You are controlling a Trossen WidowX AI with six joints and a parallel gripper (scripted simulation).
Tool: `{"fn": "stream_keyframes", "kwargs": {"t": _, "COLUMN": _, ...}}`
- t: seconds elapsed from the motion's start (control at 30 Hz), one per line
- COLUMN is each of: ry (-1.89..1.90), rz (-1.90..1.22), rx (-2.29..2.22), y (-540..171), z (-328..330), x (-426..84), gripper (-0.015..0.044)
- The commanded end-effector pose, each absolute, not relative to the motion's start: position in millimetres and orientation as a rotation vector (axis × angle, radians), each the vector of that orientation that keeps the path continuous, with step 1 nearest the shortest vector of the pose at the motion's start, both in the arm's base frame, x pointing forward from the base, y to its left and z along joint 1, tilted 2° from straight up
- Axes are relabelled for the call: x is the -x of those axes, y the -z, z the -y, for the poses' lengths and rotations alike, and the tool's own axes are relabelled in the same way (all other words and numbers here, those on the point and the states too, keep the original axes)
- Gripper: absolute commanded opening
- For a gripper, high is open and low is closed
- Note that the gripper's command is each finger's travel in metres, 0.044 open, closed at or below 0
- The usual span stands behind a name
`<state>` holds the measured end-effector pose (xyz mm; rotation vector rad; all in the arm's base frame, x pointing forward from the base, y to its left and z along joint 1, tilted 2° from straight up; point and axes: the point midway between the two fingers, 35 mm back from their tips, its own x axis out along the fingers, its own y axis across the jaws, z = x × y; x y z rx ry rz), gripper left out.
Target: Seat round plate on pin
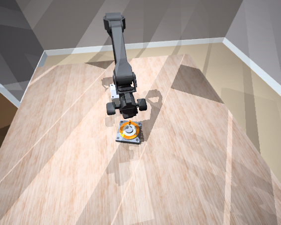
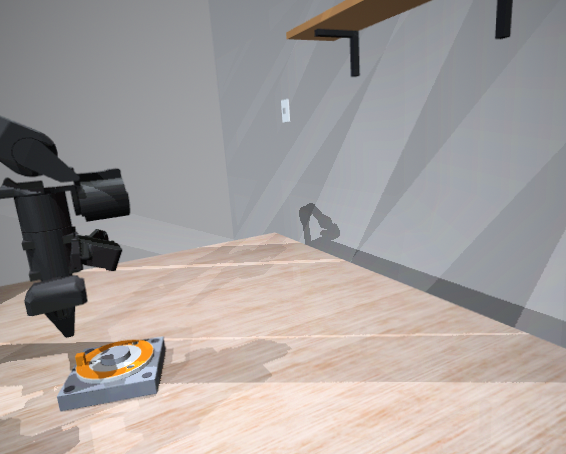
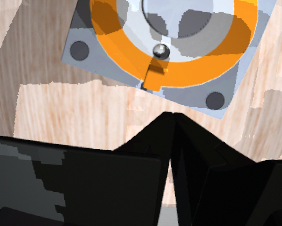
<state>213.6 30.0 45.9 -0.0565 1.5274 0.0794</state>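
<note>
The round orange-and-white plate (image 1: 129, 137) (image 2: 146, 350) (image 3: 200, 77) sits around the post (image 1: 128, 130) (image 2: 119, 355) on the square grey base (image 2: 110, 397) (image 3: 192, 97). It looks about level in the exterior view. Its orange tab (image 1: 129, 122) (image 2: 80, 359) (image 3: 153, 80) points to the arm's side. In the wrist view a shiny round pin top (image 3: 161, 50) shows inside the hole next to the tab. My gripper (image 2: 68, 336) (image 3: 171, 121) is shut and empty, raised above and beside the tab-side edge of the base, touching neither plate nor base.
The wooden table (image 1: 174, 173) (image 2: 400, 425) carries the base. A white block (image 1: 114, 92) stands behind the gripper, partly hidden by the arm. A wooden shelf (image 2: 350, 20) on black brackets is on the wall, far from the arm. Shadows cross the table and plate.
</note>
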Motion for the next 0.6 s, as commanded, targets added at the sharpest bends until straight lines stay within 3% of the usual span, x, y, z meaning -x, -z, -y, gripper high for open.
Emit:
{"fn": "stream_keyframes", "kwargs": {"t": 0.0, "ry": -0.082, "rz": -1.528, "rx": 0.055, "y": -57.2, "z": -29.6, "x": -212.7, "gripper": 0.0}}
{"fn": "stream_keyframes", "kwargs": {"t": 0.57, "ry": -0.079, "rz": -1.524, "rx": 0.056, "y": -50.0, "z": -29.9, "x": -214.1, "gripper": 0.0}}
